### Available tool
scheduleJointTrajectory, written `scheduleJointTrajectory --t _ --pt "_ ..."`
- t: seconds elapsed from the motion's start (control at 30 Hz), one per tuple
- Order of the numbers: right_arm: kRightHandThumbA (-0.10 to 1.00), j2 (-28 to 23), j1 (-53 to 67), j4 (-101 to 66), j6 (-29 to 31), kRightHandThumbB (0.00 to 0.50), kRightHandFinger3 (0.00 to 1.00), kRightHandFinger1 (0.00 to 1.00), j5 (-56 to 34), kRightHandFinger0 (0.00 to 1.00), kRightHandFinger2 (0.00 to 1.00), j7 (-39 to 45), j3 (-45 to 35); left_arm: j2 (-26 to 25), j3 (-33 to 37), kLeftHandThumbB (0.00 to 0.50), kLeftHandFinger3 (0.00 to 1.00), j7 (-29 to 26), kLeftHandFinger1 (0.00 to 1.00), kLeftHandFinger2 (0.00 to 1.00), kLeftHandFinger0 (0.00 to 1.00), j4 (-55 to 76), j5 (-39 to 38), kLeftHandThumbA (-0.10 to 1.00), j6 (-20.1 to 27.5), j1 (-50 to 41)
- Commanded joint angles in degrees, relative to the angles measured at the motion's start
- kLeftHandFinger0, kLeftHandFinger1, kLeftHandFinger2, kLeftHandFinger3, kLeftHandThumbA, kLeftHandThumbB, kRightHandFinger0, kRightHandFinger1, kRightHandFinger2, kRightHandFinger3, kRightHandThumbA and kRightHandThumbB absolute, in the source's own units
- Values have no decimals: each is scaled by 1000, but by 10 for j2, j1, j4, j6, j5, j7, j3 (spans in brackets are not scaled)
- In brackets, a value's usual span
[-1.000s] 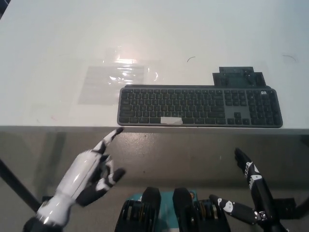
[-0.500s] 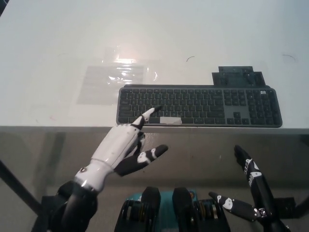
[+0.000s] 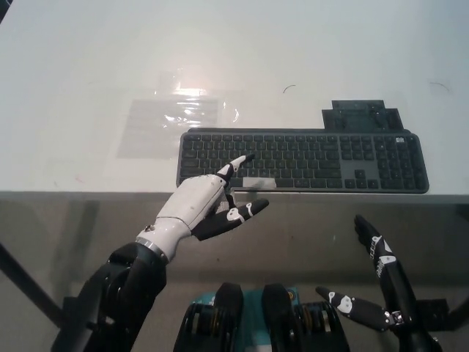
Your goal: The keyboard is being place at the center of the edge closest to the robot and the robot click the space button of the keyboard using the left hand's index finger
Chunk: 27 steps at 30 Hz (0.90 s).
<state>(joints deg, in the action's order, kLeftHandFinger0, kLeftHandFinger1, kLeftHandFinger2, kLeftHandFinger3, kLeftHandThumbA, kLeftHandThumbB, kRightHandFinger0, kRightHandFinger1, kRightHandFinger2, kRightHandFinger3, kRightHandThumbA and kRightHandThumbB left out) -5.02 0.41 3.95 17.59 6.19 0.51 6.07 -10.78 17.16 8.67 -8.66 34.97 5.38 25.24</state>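
Keyboard (image 3: 300, 161) dark grey, at the near edge of the white table (image 3: 88, 88), white left hand (image 3: 196, 209) holding nothing, index finger (image 3: 236, 166) pointing over the keys just beyond the taped space bar (image 3: 258, 182), other fingers curled, black right hand (image 3: 385, 275) low near right, fingers spread.

The left hand (image 3: 199, 209) wears a smooth white shell, seemingly hard plastic with a faint gloss, with black matt parts along the fingers (image 3: 233, 167). Under the raised fingertip, the keyboard (image 3: 322, 161) is dark grey and matt, with plastic-looking keys and frame. Just on the near side of that fingertip, a pale strip (image 3: 259, 182) on the nearest key row looks like matt paper tape. The table (image 3: 80, 59) is white and smooth, with a soft sheen. Beyond the fingers, a clear film (image 3: 176, 117) lies flat on it, shiny and slightly wrinkled, catching a bright glare. The right hand (image 3: 377, 253) is black and mostly matt, with small white patches.
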Motion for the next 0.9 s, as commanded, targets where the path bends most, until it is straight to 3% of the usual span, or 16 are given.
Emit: scheduleJointTrajectory --t 0.0,0.33,0.43,0.73,0.87 --pt "1000 -5 -10 -18 21 427 1000 1000 11 1000 1000 8 4 4 2 365 1000 -12 145 374 0 -14 13 1000 -13 31" --pt "1000 -7 -12 -25 9 426 1000 1000 18 1000 1000 10 4 7 6 356 1000 -24 202 415 39 -71 17 1000 -6 50" --pt "1000 -7 -15 -26 8 420 1000 1000 22 1000 1000 10 3 7 8 334 1000 -26 204 415 0 -86 18 1000 -5 56" --pt "1000 -10 -17 -26 6 411 1000 1000 35 1000 1000 10 3 9 19 351 1000 -35 227 422 0 -115 22 1000 2 64" --pt "1000 -9 -16 -29 1 429 1000 1000 39 1000 1000 9 3 10 24 354 1000 -26 243 428 36 -116 18 1000 -3 66"
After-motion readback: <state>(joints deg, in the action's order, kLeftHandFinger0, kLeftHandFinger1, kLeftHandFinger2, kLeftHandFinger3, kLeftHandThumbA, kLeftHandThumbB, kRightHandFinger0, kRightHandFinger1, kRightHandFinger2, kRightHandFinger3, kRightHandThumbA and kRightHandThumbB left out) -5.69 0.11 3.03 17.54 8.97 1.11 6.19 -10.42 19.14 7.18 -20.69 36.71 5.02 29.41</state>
